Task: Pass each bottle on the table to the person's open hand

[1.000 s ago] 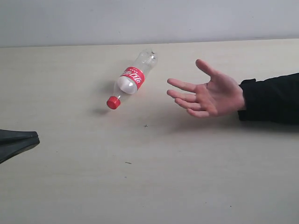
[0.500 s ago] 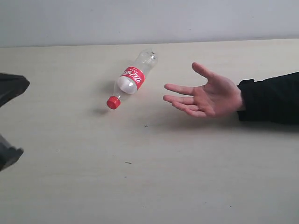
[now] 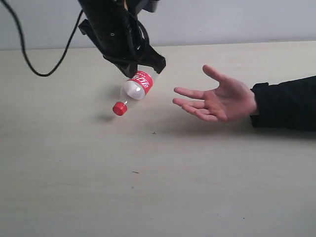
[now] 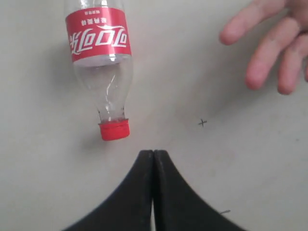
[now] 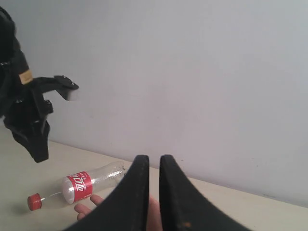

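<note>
A clear bottle [image 3: 137, 85] with a red label and red cap lies on its side on the pale table [image 3: 148, 187], cap toward the near left. My left gripper [image 3: 132, 73] hangs above its far end, fingers pressed together and empty; in the left wrist view the gripper's tips [image 4: 154, 153] sit just short of the cap end of the bottle [image 4: 98, 53]. The person's open hand [image 3: 222, 101] hovers palm up to the bottle's right. My right gripper [image 5: 154, 161] is held high and off to the side, shut but for a narrow slit, holding nothing, looking toward the bottle [image 5: 84, 185].
A black sleeve [image 3: 286, 103] reaches in from the right edge. A black cable [image 3: 29, 59] loops down from the left arm at the upper left. A grey wall [image 3: 237, 19] backs the table's far edge.
My left arm has swung in from the left edge and now hangs over the bottle. The bottle has not moved; the hand has barely shifted.
</note>
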Controlling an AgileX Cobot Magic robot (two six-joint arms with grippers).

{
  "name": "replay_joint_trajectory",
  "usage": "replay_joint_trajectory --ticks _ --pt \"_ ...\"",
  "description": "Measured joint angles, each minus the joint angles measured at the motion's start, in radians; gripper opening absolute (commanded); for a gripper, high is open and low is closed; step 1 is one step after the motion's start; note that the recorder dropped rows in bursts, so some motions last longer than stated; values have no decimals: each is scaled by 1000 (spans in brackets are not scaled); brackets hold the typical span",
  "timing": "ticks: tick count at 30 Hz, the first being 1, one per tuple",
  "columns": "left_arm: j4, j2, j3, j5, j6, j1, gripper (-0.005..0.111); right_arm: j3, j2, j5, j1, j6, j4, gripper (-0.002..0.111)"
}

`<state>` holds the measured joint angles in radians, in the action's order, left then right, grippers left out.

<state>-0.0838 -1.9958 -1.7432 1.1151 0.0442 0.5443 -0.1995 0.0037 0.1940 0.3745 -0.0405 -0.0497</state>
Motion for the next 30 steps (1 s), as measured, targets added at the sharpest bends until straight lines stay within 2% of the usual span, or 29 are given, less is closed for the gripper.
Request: replay_joint_trajectory --ticks 5,15,17,20,21,26,28,30 --pt "12 -167 -185 38 0 -25 0 0 0 0 0 0 0 10" --pt "14 -198 -209 -51 62 -23 0 0 0 0 0 0 0 10" --pt "14 -202 -213 -85 72 -23 4 0 0 0 0 0 0 10" --pt "14 -224 -225 -122 80 -23 18 0 0 0 0 0 0 10" --pt "14 -233 -229 -128 84 -23 25 0 0 0 0 0 0 10" --pt "14 -282 -256 -136 118 -30 75 0 0 0 0 0 0 10" --pt "14 -298 -266 -138 136 -37 81 0 0 0 0 0 0 10" --pt "-8 -312 -277 -145 165 -41 81 0 0 0 0 0 0 10"
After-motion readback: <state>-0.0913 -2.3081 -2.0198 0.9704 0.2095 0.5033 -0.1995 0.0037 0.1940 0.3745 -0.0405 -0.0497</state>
